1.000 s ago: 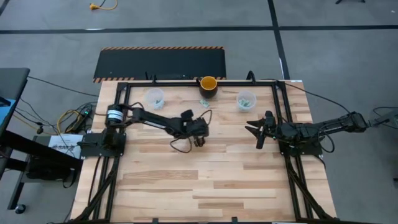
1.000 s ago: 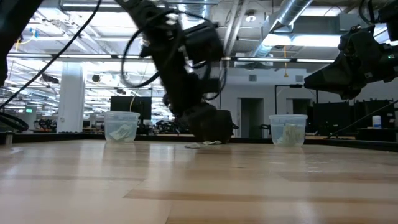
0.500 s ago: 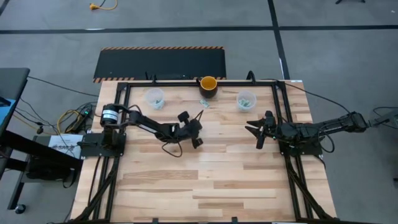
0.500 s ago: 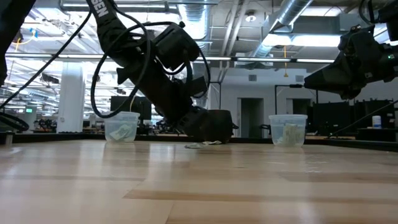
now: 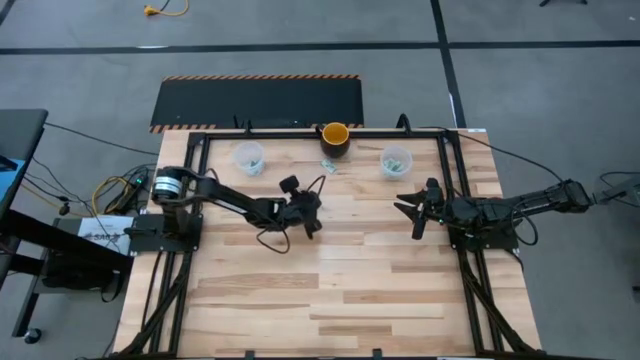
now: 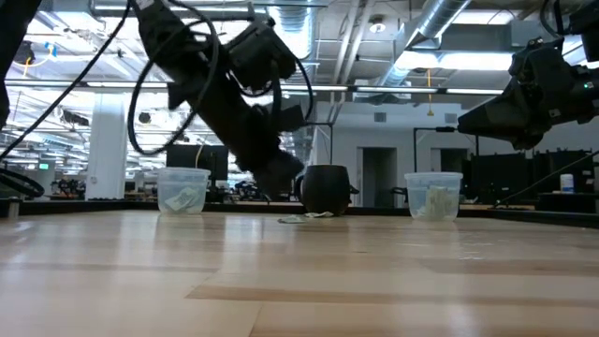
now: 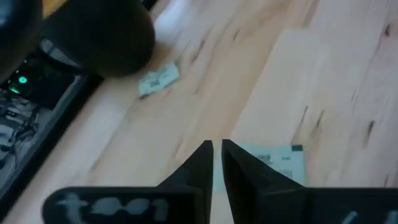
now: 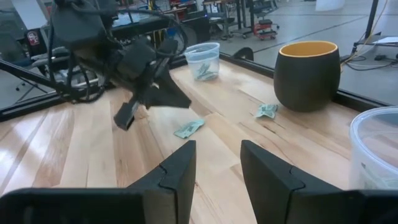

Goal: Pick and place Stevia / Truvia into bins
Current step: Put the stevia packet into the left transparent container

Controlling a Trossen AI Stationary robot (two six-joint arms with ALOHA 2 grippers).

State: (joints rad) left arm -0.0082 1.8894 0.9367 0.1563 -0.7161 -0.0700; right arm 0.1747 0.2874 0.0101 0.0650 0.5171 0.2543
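stevia sachet (image 8: 189,128) lies flat on wooden table (image 5: 330,290), centre frame, under left gripper (image 8: 127,112), fingers nearly pressed together, holding nothing. second sachet (image 8: 266,111) beside yellow-orange cup (image 8: 308,74). right gripper (image 5: 412,212) mid-right, fingers spread, empty.

I see a desk (image 5: 330,290) of pale wooden planks, smooth with a soft sheen. The two bins (image 8: 203,60) (image 5: 396,160) look like clear, translucent plastic. The sachets (image 8: 189,128) (image 7: 158,80) are thin, slightly crumpled paper. The cup (image 8: 307,74) has a matt dark outside. My arms' casings look matt black.
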